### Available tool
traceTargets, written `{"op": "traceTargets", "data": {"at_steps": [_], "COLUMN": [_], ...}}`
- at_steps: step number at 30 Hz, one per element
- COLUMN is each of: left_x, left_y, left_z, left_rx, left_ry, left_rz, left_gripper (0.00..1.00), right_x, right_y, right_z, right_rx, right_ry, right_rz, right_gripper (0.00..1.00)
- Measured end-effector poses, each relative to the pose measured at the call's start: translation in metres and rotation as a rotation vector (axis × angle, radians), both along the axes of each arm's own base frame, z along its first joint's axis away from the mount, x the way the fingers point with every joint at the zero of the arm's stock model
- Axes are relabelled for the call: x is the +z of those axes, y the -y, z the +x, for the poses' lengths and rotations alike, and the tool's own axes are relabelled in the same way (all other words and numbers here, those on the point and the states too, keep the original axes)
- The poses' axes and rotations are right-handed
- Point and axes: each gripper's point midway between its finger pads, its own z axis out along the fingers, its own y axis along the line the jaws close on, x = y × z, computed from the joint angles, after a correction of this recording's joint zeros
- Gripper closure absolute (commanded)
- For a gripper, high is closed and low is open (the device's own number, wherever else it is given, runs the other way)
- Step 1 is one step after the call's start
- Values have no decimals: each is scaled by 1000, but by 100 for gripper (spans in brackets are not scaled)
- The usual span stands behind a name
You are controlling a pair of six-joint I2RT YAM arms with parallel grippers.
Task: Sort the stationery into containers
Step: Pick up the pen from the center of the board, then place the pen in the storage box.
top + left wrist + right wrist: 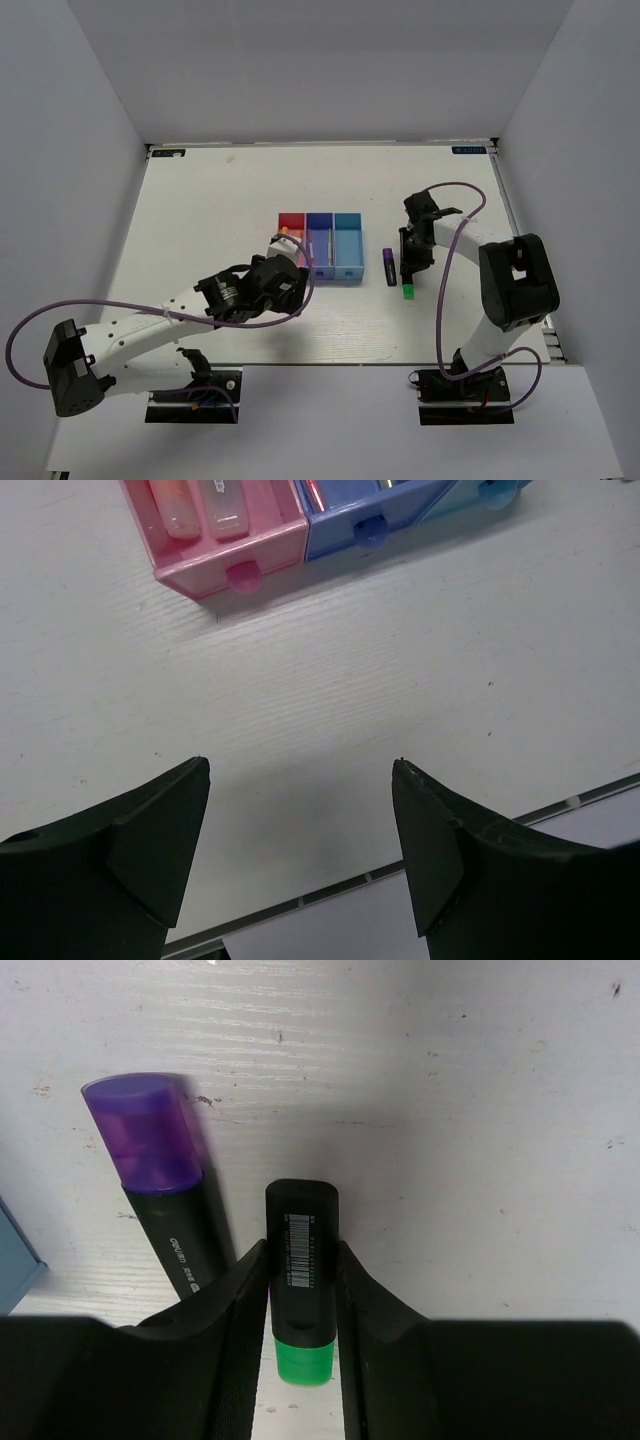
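Note:
A black highlighter with a green end (302, 1260) lies on the white table, and my right gripper (300, 1245) is shut on its body, both fingers against its sides. A stubby purple-capped highlighter (165, 1190) lies just to its left, untouched. From above, both lie right of the light blue container (348, 245), the green end (408, 291) showing below the right gripper (410, 262). My left gripper (300, 765) stands open and empty over bare table, just short of the pink-red container (225, 565), which has two pale pens (170, 505) inside. The dark blue container (360, 530) adjoins it.
The three containers (319, 245) stand joined in a row at mid table. The left arm (150, 325) stretches diagonally from the near left corner. The table's near edge (330, 892) runs just below the left fingers. White walls close in the sides and back.

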Motion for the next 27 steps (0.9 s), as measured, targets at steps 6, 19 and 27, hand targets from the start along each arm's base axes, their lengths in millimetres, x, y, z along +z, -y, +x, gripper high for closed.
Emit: {"op": "traceTargets", "data": {"at_steps": [6, 19, 27], "left_x": [4, 3, 4], "left_y": [-3, -4, -11], "left_z": [-2, -3, -5], "left_rx": [6, 22, 45], "left_ry": [9, 3, 1], "left_rz": [-22, -30, -20], "left_gripper": [17, 17, 17], "right_x": [15, 172, 114], "right_y": [1, -107, -166], "right_z": [0, 74, 71], "right_rx": [37, 276, 349], "right_ry": [34, 371, 221], "right_rz": [4, 370, 398], "right_gripper": [88, 85, 65]}}
